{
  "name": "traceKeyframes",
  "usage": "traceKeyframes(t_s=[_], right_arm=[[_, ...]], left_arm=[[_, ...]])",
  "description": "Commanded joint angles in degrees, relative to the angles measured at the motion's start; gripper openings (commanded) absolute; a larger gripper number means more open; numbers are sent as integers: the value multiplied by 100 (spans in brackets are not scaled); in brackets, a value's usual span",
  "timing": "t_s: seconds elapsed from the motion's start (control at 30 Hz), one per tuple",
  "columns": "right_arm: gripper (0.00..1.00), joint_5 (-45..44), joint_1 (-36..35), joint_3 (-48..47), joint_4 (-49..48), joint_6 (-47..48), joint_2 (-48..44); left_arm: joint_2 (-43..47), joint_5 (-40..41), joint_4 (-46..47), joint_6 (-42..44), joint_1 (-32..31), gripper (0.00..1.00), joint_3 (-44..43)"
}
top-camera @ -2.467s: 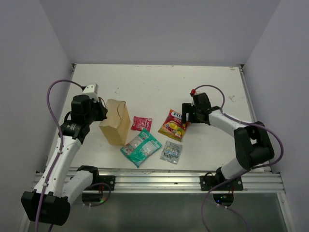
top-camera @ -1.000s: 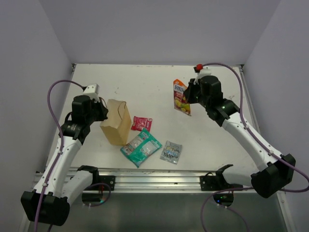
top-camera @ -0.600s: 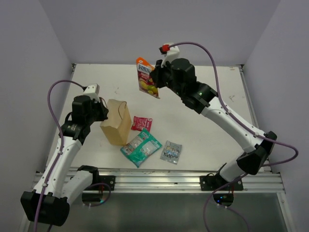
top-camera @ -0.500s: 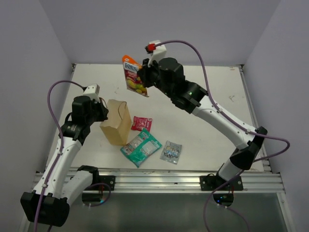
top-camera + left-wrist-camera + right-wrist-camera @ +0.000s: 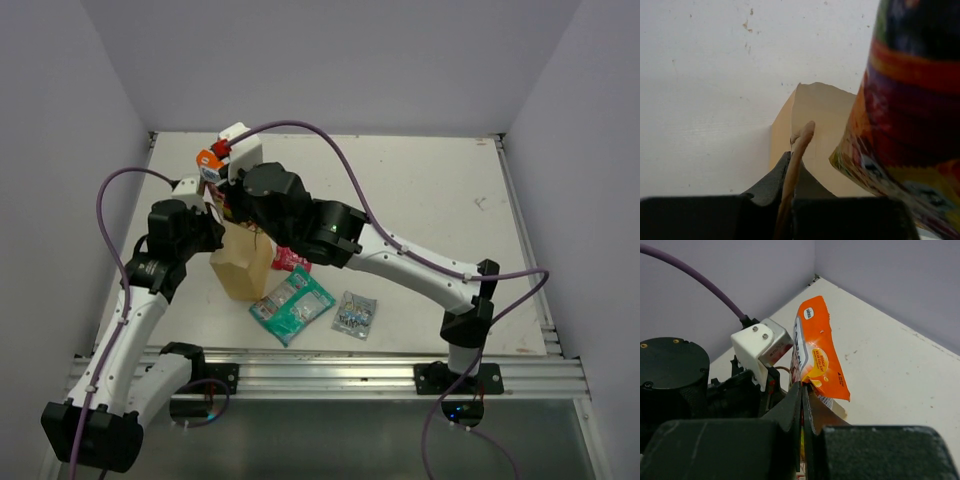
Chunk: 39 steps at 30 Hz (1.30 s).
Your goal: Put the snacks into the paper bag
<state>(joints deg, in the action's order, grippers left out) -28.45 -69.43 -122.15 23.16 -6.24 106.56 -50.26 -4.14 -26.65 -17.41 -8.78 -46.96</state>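
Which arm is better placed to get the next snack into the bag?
Right: the right end effector grips the candy bag just above the paper bag, while the left end effector pinches that bag's rim.

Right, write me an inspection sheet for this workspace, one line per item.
Surface: white table, with a few small dark marks.
Job's things: tan kraft paper bag upright at left. The red-yellow fruit-print candy bag is held just above its opening. The small red packet, teal-green bag and clear silvery-blue packet lie flat on the table.
Clutter: nothing seen.
Grippers: left gripper shut on the paper bag's edge; right gripper shut on the candy bag.
Cables: a purple cable loops over each arm, clear of the packets.
Surroundings: plain pale walls on three sides; metal rail at the near edge.
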Motion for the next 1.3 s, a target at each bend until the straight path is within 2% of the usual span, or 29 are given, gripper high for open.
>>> traceKeyframes(t_s=[0.0, 0.33, 0.53, 0.97, 1.13, 1.27], right_arm=[[0, -792, -246, -152, -74, 184, -136], [0, -1180, -387, 130, 66, -140, 92], [0, -1470, -387, 376, -197, -193, 347], [0, -1980, -396, -1169, 4, -36, 1533], [0, -1989, -405, -1303, 39, -35, 1657], [0, -1884, -440, -866, 119, -342, 1596]], left_arm=[[87, -87, 169, 1, -37, 0, 55], [201, -166, 205, 9, -54, 0, 73], [210, -210, 222, 18, -63, 0, 82], [210, -298, 248, 45, -80, 0, 99], [210, -307, 248, 45, -72, 0, 99], [201, -315, 248, 45, -72, 0, 99]])
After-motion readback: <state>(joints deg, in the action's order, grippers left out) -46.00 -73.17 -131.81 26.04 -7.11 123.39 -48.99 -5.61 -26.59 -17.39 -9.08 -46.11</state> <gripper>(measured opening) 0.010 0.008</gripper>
